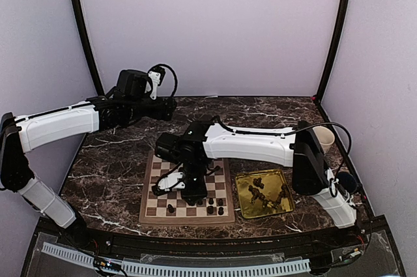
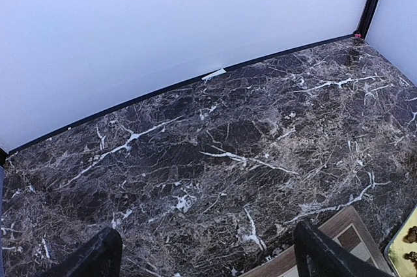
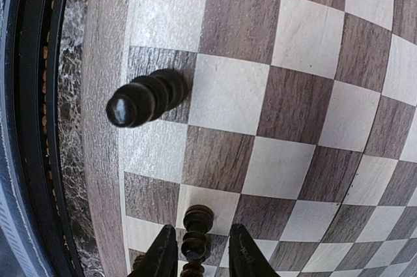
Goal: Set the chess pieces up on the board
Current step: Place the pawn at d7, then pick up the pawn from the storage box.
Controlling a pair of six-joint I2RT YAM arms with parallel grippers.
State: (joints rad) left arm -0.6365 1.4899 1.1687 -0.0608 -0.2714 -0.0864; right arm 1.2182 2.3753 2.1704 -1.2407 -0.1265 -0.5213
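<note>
The wooden checkered board (image 1: 154,179) lies at the near middle of the table; it fills the right wrist view (image 3: 306,101). Several tiny dark chess pieces (image 1: 210,210) stand along its near rows, and more lie in the gold tray (image 1: 242,199). My right gripper (image 1: 187,192) hangs low over the board. In its wrist view the gripper (image 3: 201,251) is open, with a dark turned piece (image 3: 197,217) between the fingers and a gap on each side. Another dark piece (image 3: 146,98) stands near the board's edge. My left gripper (image 1: 171,106) (image 2: 212,261) is open and empty above the marble.
The gold tray stands right of the board; its corner shows in the left wrist view (image 2: 405,244), as does the board's corner (image 2: 339,238). A paper cup (image 1: 322,137) stands at the back right. Black frame posts and white walls ring the marble table (image 1: 117,160).
</note>
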